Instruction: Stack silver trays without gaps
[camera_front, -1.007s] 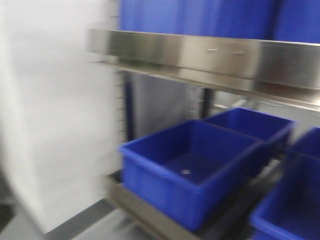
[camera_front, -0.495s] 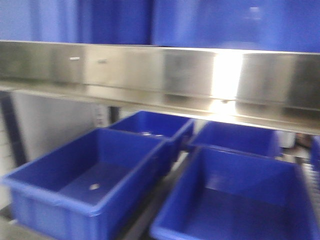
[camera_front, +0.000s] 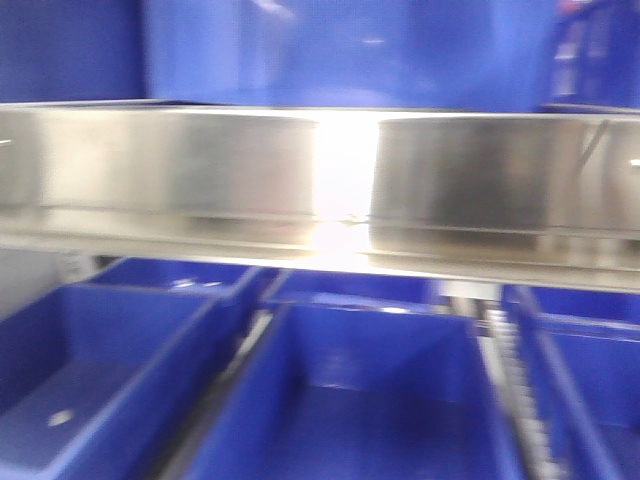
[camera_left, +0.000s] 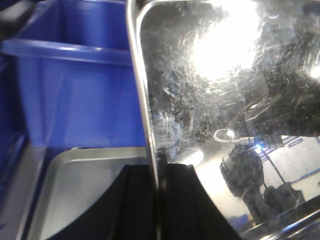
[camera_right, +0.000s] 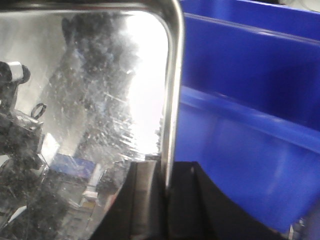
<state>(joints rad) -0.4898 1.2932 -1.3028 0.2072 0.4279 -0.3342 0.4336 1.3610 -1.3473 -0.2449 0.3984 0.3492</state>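
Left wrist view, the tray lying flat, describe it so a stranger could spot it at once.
Find the blue bin at upper left. Below its wall lies a shallow grey tray with a rounded corner, beside the left pincer. Unlike the mirror-bright tray gripped at its rim by that pincer, it looks dull, without reflections.

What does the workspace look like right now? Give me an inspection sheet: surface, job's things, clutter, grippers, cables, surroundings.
Surface: a steel shelf front crosses the blurred front view; no tabletop seen.
Job's things: a shiny tray is held by its rim; a second tray lies lower, with a blue bin behind it.
Clutter: a small pale spot in one bin, too blurred to name.
Grippers: the left gripper and right gripper each have jaws closed on a tray rim, probably opposite edges of the one tray.
Cables: nothing seen.
Surroundings: rows of blue bins under the shelf, more blue above it.
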